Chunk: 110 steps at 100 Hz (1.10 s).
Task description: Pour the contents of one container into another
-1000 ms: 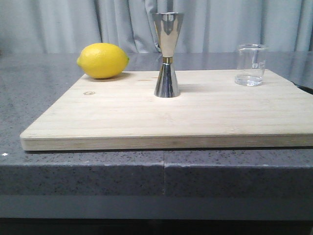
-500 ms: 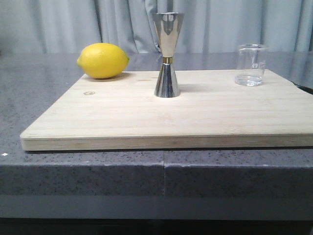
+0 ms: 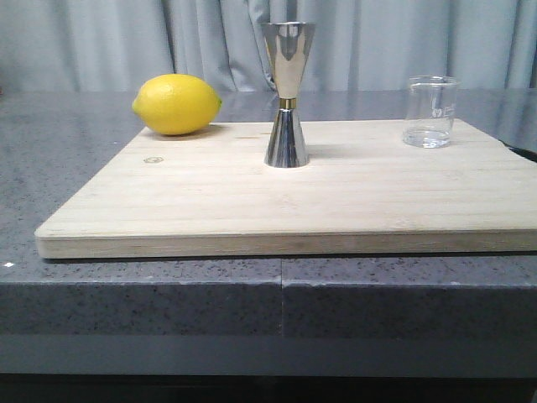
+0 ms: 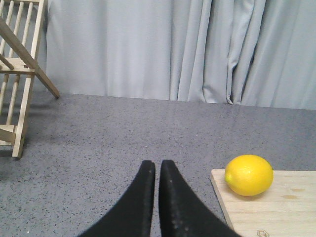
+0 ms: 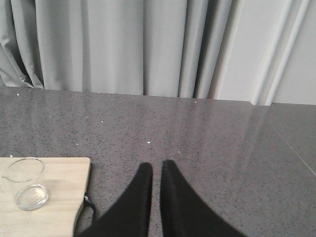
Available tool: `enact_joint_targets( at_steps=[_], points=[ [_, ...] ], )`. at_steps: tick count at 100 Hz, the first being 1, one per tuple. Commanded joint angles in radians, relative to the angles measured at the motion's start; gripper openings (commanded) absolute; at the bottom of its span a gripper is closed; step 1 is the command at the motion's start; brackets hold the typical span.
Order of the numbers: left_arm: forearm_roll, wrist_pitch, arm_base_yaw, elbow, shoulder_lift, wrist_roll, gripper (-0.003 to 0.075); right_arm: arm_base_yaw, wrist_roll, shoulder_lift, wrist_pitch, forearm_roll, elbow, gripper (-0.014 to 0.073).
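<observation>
You see one beaker at the board's far right, one jigger at its centre, one lemon. Both grippers, left and right, have jaws closed, empty, above the tabletop.

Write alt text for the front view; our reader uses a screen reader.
A shiny steel hourglass jigger stands upright mid-back on a pale wooden cutting board, a yellow lemon at its back left and a small clear glass beaker at its back right. No claw is visible.
</observation>
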Motion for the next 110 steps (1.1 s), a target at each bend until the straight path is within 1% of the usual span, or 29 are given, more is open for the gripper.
enact_joint_targets(
  at_steps=[1, 25, 36, 44, 49, 55, 62, 72, 90, 103, 110],
  points=[
    [-0.037, -0.054, -0.011, -0.011, -0.004, 0.006, -0.0021, -0.005, -0.009, -0.004, -0.061, -0.006, -0.020, -0.0069],
    [-0.111, -0.118, -0.011, 0.114, -0.067, 0.006, -0.0021, -0.005, -0.009, -0.071, -0.063, -0.011, 0.043, -0.0069],
    [-0.112, -0.128, -0.011, 0.152, -0.081, 0.006, -0.0020, -0.005, -0.009, -0.093, -0.063, -0.011, 0.068, -0.0069],
    [-0.106, -0.128, -0.011, 0.172, -0.081, 0.008, -0.0020, -0.005, -0.009, -0.093, -0.027, 0.002, 0.070, -0.0069],
    [-0.103, -0.130, -0.011, 0.189, -0.081, 0.028, -0.0020, -0.005, -0.009, -0.095, -0.008, 0.002, 0.070, -0.0069],
    [-0.109, -0.138, -0.011, 0.211, -0.084, 0.044, -0.0021, -0.005, -0.009, -0.105, -0.022, 0.002, 0.081, -0.0069],
    [-0.127, -0.166, -0.011, 0.244, -0.097, 0.073, -0.0021, -0.005, -0.009, -0.130, -0.062, -0.003, 0.112, -0.0069],
    [-0.191, -0.215, -0.011, 0.305, -0.131, 0.135, -0.0020, -0.005, -0.009, -0.180, -0.116, -0.008, 0.178, -0.0069],
    [-0.322, -0.243, -0.011, 0.386, -0.212, 0.300, -0.0020, -0.005, -0.009, -0.274, -0.177, -0.010, 0.304, -0.0069],
    [-0.348, -0.257, -0.011, 0.424, -0.264, 0.373, -0.0020, -0.005, -0.009, -0.318, -0.180, -0.010, 0.320, -0.0069],
    [-0.352, -0.276, -0.011, 0.443, -0.286, 0.373, -0.0020, -0.005, -0.009, -0.320, -0.178, -0.010, 0.320, -0.0069]
  ],
)
